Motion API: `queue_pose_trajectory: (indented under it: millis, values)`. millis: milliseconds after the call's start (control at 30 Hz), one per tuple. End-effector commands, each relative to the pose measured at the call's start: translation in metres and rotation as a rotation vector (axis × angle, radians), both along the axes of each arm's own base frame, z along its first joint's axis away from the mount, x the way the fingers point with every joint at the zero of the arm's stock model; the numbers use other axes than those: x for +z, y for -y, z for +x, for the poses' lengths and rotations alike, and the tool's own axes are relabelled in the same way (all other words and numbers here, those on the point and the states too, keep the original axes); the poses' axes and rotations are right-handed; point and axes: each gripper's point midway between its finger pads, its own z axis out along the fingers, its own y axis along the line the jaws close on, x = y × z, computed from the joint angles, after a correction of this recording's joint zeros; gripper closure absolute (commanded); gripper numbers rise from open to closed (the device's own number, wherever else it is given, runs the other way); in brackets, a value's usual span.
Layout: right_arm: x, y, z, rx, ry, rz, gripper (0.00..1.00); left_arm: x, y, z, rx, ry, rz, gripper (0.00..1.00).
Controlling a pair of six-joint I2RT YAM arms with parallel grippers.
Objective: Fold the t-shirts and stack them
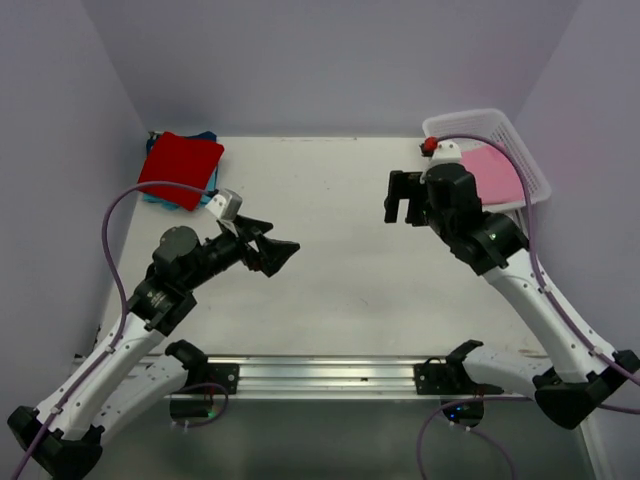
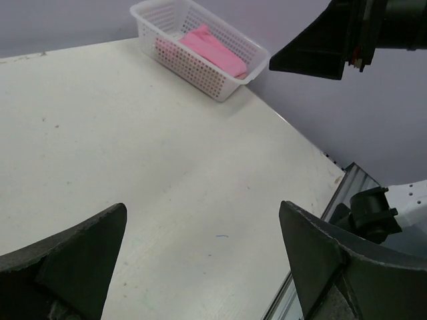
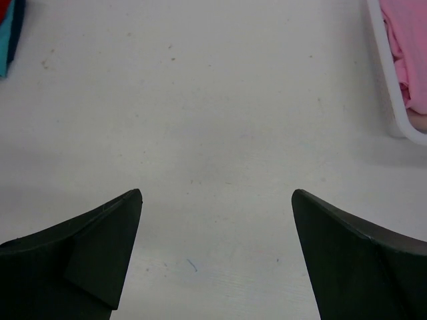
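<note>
1. We see the left white-and-black jointed arm [image 1: 110, 360] rising from its base at the near edge, with the wrist angled inward and to the right.
2. Its black wedge-shaped left fingers [image 2: 73, 263] are spread wide apart and hold nothing.
3. The right white-and-black jointed arm [image 1: 545, 315] reaches farther forward, bent at the elbow, with its wrist turned to the left.
4. Its black wedge-shaped right fingers [image 3: 93, 253] also stand fully apart, with nothing between them.

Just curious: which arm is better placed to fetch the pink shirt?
Probably the right arm: its open jaws hang near the basket holding the pink shirt; the left arm is farther off.
</note>
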Motion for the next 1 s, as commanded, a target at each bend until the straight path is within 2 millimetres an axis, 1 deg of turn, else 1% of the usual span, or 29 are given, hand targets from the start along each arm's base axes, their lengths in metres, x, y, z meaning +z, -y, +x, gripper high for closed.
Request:
queue_pose_trajectory:
  millis: [0, 33, 67, 100, 133, 167, 200, 233, 267, 300, 333, 367, 400, 433, 467, 500, 533, 567, 600, 633, 667, 733, 767, 833, 867, 967]
  values:
    - [0.006, 0.013, 0.021, -0.115, -0.009, -0.090, 0.01, 0.003, -0.004, 0.005, 0.031, 0.017, 0.032, 0.00]
    - [0.004, 0.026, 0.028, -0.193, -0.006, -0.138, 0.01, -0.003, -0.004, 0.006, 0.032, 0.006, 0.036, 0.00]
    - [0.005, 0.032, 0.035, -0.244, -0.001, -0.159, 0.01, -0.006, -0.004, 0.006, 0.032, -0.004, 0.039, 0.00]
    - [0.003, 0.044, 0.052, -0.327, -0.011, -0.175, 0.01, -0.008, -0.004, 0.005, 0.033, -0.012, 0.036, 0.00]
    - [0.000, 0.055, 0.060, -0.380, -0.035, -0.179, 0.01, -0.014, -0.004, 0.004, 0.033, -0.028, 0.038, 0.00]
    - [-0.002, 0.064, 0.069, -0.418, -0.064, -0.155, 0.01, -0.014, -0.005, 0.002, 0.032, -0.029, 0.031, 0.00]
    - [-0.009, 0.090, 0.090, -0.521, -0.108, -0.120, 0.01, -0.021, -0.006, 0.000, 0.033, -0.051, 0.028, 0.00]
    - [-0.004, 0.115, 0.104, -0.576, -0.126, -0.044, 0.01, -0.020, -0.009, -0.005, 0.037, -0.055, 0.015, 0.00]
    - [-0.023, 0.106, 0.112, -0.558, -0.180, -0.030, 0.01, -0.021, -0.011, -0.007, 0.041, -0.055, 0.015, 0.00]
    - [-0.035, 0.138, 0.130, -0.660, -0.216, 0.015, 0.01, -0.025, -0.013, -0.009, 0.048, -0.068, 0.015, 0.00]
    - [-0.043, 0.150, 0.140, -0.691, -0.237, 0.032, 0.01, -0.026, -0.016, -0.011, 0.056, -0.068, 0.014, 0.00]
    - [-0.036, 0.173, 0.149, -0.749, -0.224, 0.060, 0.01, -0.026, -0.022, -0.015, 0.074, -0.067, 0.013, 0.00]
    - [-0.042, 0.182, 0.155, -0.785, -0.241, 0.073, 0.01, -0.027, -0.025, -0.017, 0.085, -0.068, 0.013, 0.00]
    - [-0.068, 0.196, 0.167, -0.825, -0.300, 0.061, 0.01, -0.028, -0.029, -0.019, 0.097, -0.069, 0.013, 0.00]
    - [-0.064, 0.211, 0.176, -0.848, -0.294, 0.105, 0.01, -0.026, -0.034, -0.023, 0.113, -0.065, 0.004, 0.00]
    - [-0.075, 0.215, 0.184, -0.852, -0.324, 0.132, 0.01, -0.026, -0.036, -0.025, 0.121, -0.065, 0.000, 0.00]
    - [-0.101, 0.219, 0.195, -0.849, -0.383, 0.138, 0.01, -0.023, -0.041, -0.028, 0.134, -0.053, -0.009, 0.00]
    - [-0.101, 0.225, 0.206, -0.851, -0.378, 0.158, 0.01, -0.026, -0.044, -0.029, 0.145, -0.063, -0.007, 0.00]
    - [-0.110, 0.226, 0.210, -0.842, -0.409, 0.164, 0.01, -0.025, -0.046, -0.030, 0.156, -0.062, -0.008, 0.00]
    - [-0.139, 0.227, 0.218, -0.839, -0.470, 0.155, 0.01, -0.026, -0.050, -0.031, 0.170, -0.064, -0.008, 0.00]
    - [-0.136, 0.231, 0.227, -0.830, -0.457, 0.163, 0.01, -0.026, -0.051, -0.031, 0.178, -0.065, -0.007, 0.00]
    - [-0.153, 0.230, 0.234, -0.803, -0.502, 0.165, 0.01, -0.025, -0.054, -0.031, 0.190, -0.066, -0.007, 0.00]
    - [-0.164, 0.234, 0.240, -0.806, -0.519, 0.171, 0.01, -0.025, -0.055, -0.031, 0.197, -0.068, -0.007, 0.00]
    - [-0.179, 0.235, 0.243, -0.804, -0.547, 0.180, 0.02, -0.024, -0.055, -0.031, 0.200, -0.073, -0.009, 0.00]
    - [-0.190, 0.239, 0.245, -0.811, -0.563, 0.175, 0.03, -0.024, -0.056, -0.031, 0.202, -0.076, -0.012, 0.00]
    - [-0.202, 0.246, 0.246, -0.828, -0.570, 0.148, 0.05, -0.026, -0.055, -0.031, 0.203, -0.088, -0.016, 0.00]
